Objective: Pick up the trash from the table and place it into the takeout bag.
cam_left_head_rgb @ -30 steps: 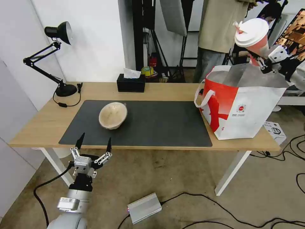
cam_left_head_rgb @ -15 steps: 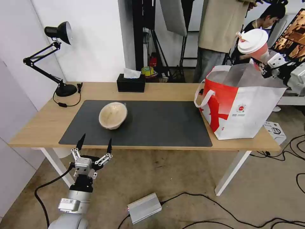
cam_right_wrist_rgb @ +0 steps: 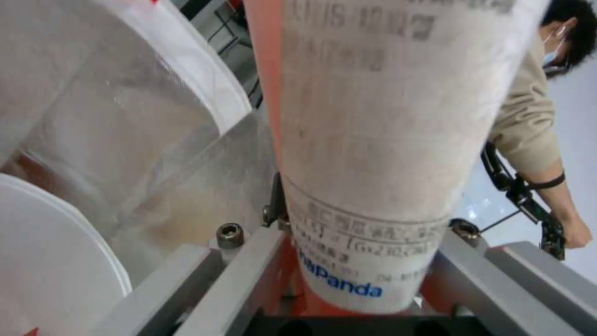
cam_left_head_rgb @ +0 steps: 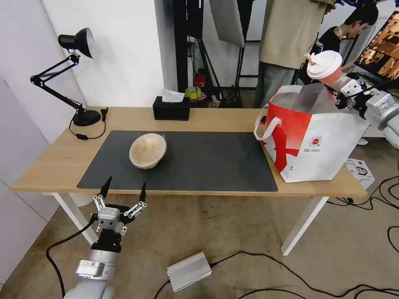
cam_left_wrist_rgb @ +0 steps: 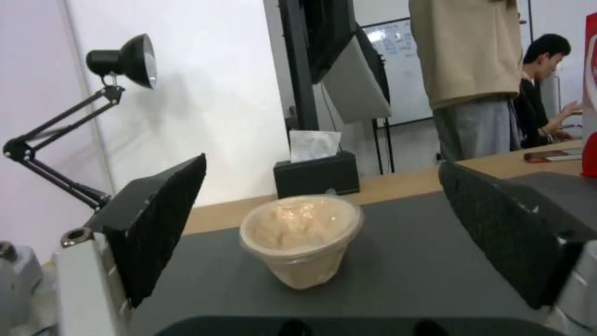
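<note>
My right gripper clamps 1 cup, base hidden, over bag; left gripper wide open, empty, 6 o'clock of 1 bowl.

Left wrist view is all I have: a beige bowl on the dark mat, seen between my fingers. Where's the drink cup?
Observer: The right hand is holding the drink cup, tilted, over the far right corner of the takeout bag.
Operator: Is it inside the bag?
Observer: Not yet. In the head view the cup is above the rim, and the right wrist view shows the bag's foil lining just beyond it.
Operator: And where's my left hand?
Observer: The left hand is open in front of the near edge of the table, short of the beige bowl.
</note>
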